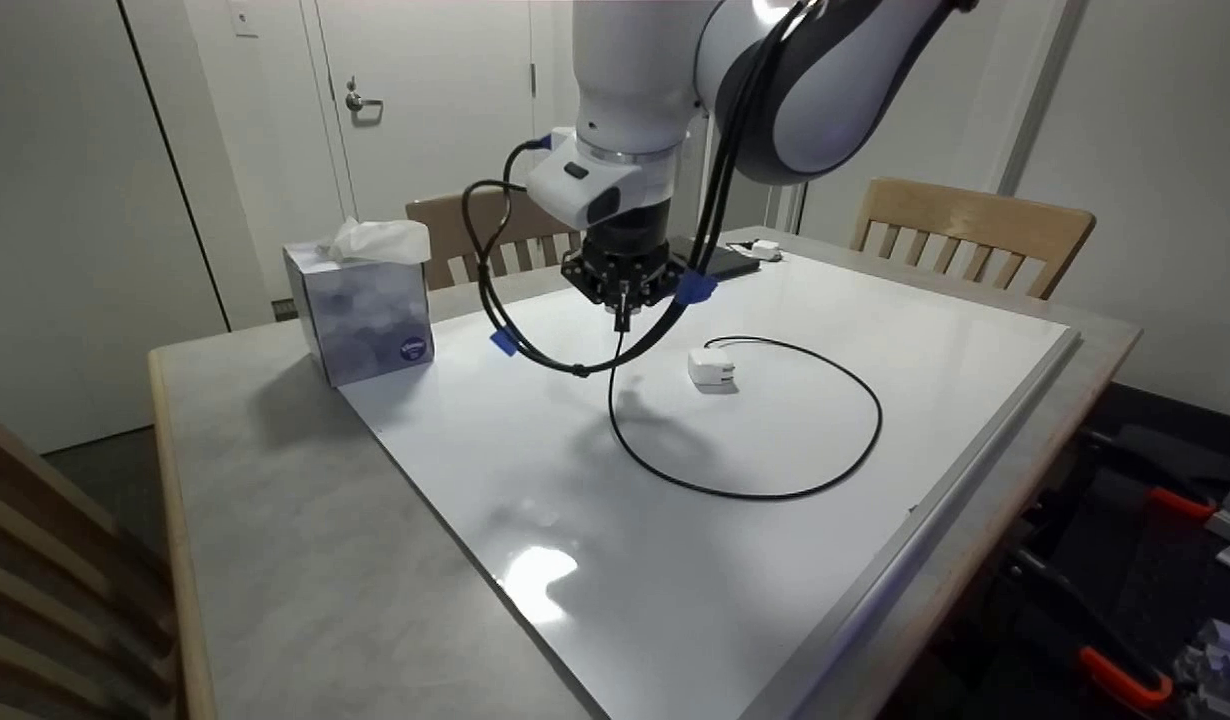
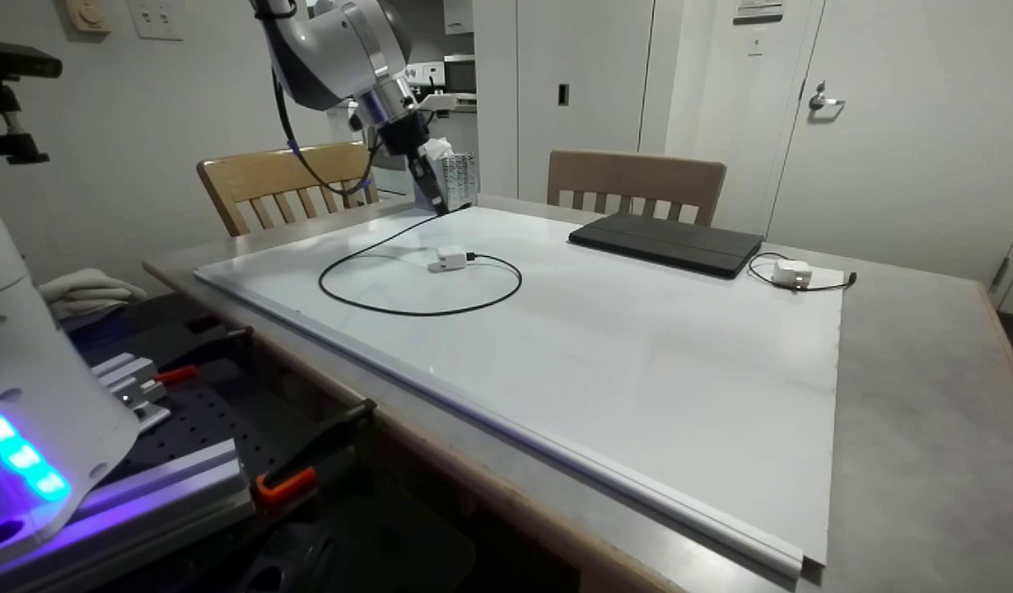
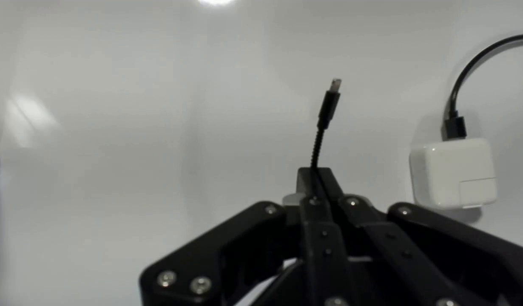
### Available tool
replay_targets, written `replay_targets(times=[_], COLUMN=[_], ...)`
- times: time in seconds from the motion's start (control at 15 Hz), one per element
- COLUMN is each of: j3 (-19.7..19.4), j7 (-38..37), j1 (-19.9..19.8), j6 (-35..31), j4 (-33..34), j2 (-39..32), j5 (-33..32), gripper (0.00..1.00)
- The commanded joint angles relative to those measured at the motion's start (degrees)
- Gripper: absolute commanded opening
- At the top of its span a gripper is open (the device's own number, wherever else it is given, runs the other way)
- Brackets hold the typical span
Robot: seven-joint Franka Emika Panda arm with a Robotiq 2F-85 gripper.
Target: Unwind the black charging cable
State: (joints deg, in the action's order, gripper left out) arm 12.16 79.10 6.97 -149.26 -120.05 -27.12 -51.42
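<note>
Item: black cord (image 1: 755, 497), wide loop near middle of frame in both exterior views, far end in white charger (image 1: 711, 367). Light, limp, springy, I'd guess; may roll. Gripper (image 3: 314, 171): clenched on cord just below plug (image 3: 328, 108), mid wrist view; black on black, exact contact unclear. Good hold: ribbed neck (image 3: 316, 148), sparing metal tip (image 3: 336, 85).

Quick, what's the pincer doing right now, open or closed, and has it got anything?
Pincer: closed, holding the black charging cable near one end, with the plug sticking out past the tips.
</note>
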Motion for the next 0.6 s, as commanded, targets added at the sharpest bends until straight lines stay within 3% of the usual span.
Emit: replay_targets(times=[0.0,0.27,0.33,0.53], j3=[3.5,3.8,2.2,1.9], j7=[13.0,25.9,21.2,21.6], j1=[-2.0,-0.7,0.9,1.4], j6=[-3.0,-5.6,-4.2,-4.2], j4=[1.0,2.5,0.8,1.0], j2=[-2.4,-3.7,-2.1,-2.2], j5=[5.6,7.6,8.5,8.6], gripper=[0.01,0.01,0.01,0.03])
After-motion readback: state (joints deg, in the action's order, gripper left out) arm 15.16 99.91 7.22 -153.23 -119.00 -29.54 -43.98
